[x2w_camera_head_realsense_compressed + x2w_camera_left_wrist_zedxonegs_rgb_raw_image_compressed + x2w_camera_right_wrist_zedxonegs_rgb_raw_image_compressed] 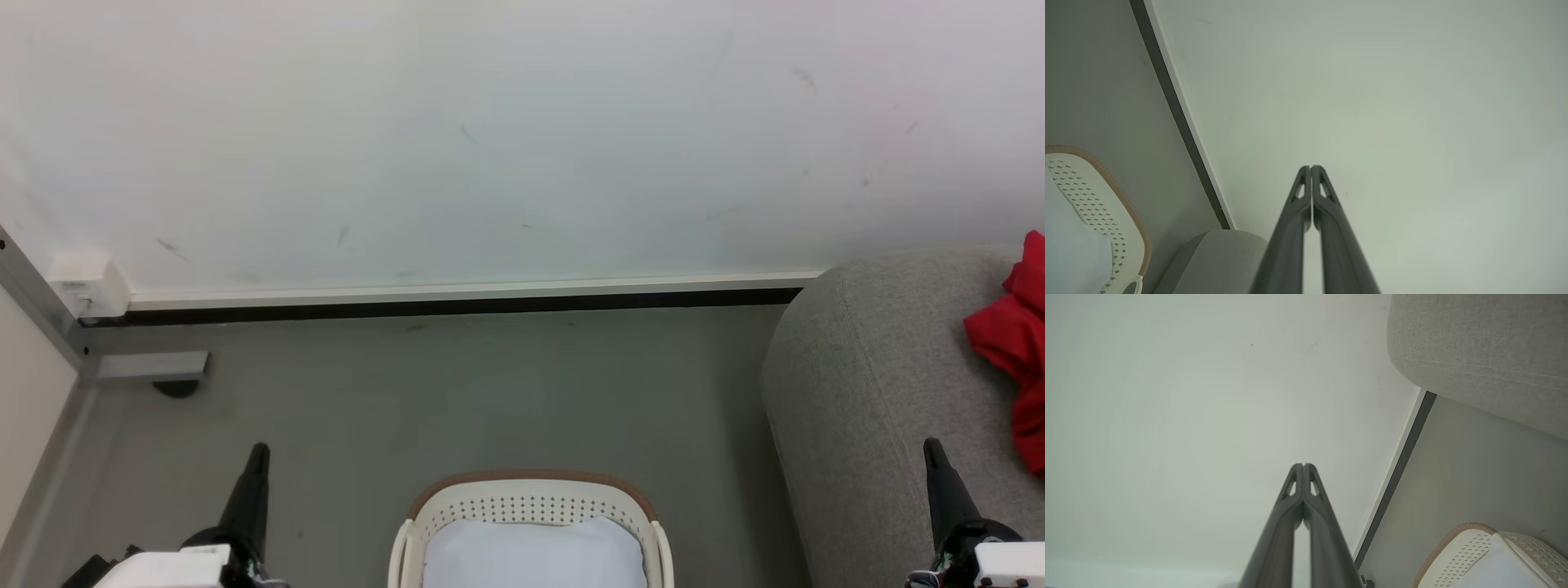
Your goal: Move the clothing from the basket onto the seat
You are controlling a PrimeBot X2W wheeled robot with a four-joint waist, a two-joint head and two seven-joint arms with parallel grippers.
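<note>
The red clothing lies crumpled on the grey seat at the right edge of the head view. The cream basket with its brown rim stands on the floor at bottom centre, with a pale blue-white cloth inside. My left gripper is at lower left, shut and empty, left of the basket. My right gripper is at lower right, shut and empty, over the seat's front. Both wrist views show the fingertips pressed together: left gripper, right gripper. The basket and seat appear there too.
A white wall with a dark skirting strip runs behind the basket. Grey floor lies between wall and basket. A white socket box and a metal frame foot sit at the left corner.
</note>
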